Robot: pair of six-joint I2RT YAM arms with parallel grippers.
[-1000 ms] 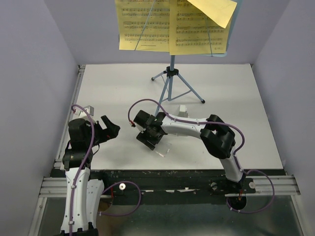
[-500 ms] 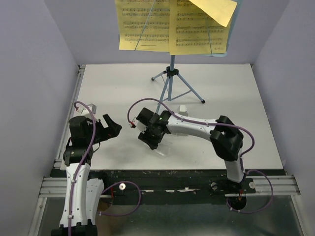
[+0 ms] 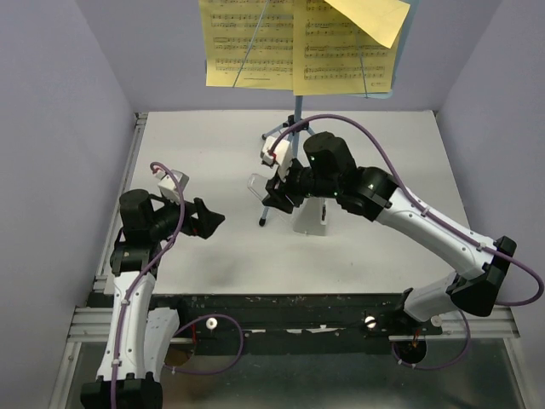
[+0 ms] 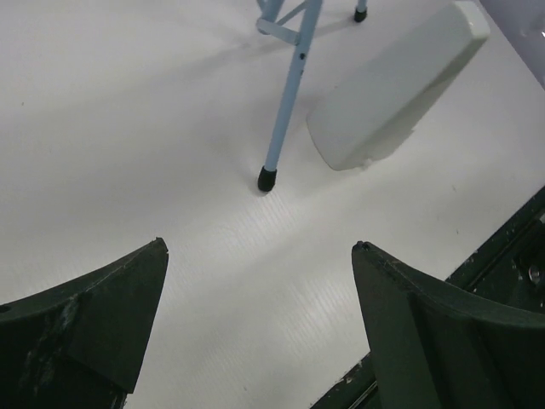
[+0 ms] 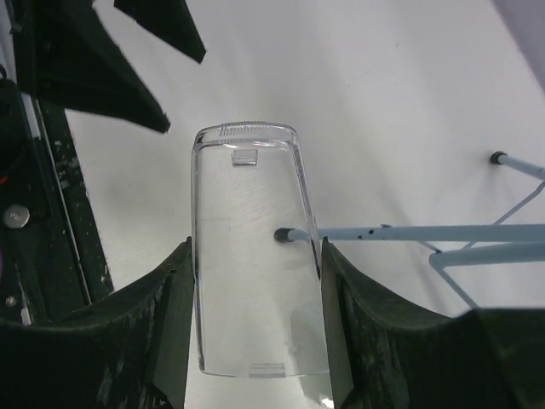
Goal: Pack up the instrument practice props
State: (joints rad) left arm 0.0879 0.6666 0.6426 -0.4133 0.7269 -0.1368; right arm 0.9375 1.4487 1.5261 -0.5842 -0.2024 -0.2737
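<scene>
Newly raised right end effector point(image 5: 255, 281) pinching clear rounded plastic piece point(image 5: 245, 187), left end effector point(image 4: 260, 290) spread

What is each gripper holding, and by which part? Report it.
Right gripper clamps the clear plastic piece across its two long edges, near the middle. Left gripper is open, holding nothing.
</scene>
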